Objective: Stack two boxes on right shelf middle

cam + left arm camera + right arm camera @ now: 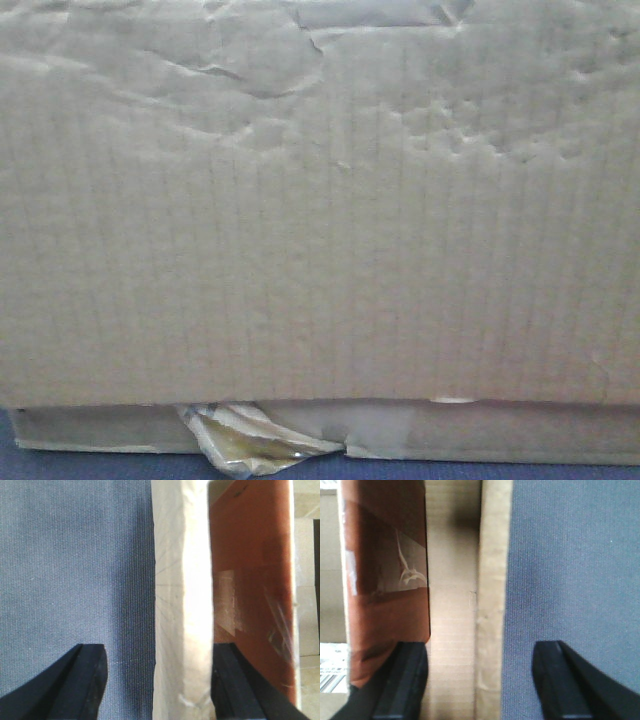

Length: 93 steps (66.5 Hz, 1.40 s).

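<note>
— What's underneath?
— Blue woven cloth (75,570). The tall box (320,220) sits on the cloth.
— And the grippers?
— The left gripper (159,650) and right gripper (480,647) are spread wide, gripping nothing. A cardboard edge (182,605) runs between each one's fingers.

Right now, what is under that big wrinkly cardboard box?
Blue cloth lies under the wrinkly box, a crumpled tape scrap at its front edge. The wrinkly box covers part of the cloth.

Dim, soft-focus, washed-out frames
</note>
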Each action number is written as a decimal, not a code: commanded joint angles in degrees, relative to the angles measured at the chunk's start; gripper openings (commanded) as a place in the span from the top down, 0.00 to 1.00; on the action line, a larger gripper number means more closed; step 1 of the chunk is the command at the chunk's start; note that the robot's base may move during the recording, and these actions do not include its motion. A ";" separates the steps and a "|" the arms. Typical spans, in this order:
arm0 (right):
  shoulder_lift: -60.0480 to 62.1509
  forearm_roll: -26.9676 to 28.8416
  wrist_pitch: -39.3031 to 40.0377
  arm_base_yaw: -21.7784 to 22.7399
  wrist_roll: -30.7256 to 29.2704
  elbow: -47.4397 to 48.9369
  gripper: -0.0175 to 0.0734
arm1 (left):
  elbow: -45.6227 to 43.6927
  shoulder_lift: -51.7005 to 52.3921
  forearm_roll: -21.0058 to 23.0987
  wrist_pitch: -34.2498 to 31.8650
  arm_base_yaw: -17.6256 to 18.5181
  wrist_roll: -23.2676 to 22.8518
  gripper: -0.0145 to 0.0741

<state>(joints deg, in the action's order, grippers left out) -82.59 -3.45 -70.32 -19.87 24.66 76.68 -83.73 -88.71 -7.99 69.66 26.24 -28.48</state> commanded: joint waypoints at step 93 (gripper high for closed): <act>0.51 -18.33 12.48 -7.51 9.98 17.62 0.98 | -17.96 5.56 -24.83 0.28 5.38 -9.51 0.96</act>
<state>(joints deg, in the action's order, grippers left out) -82.63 -17.90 -62.24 -27.21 34.14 91.37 -98.92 -84.48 -29.91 71.41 31.25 -37.28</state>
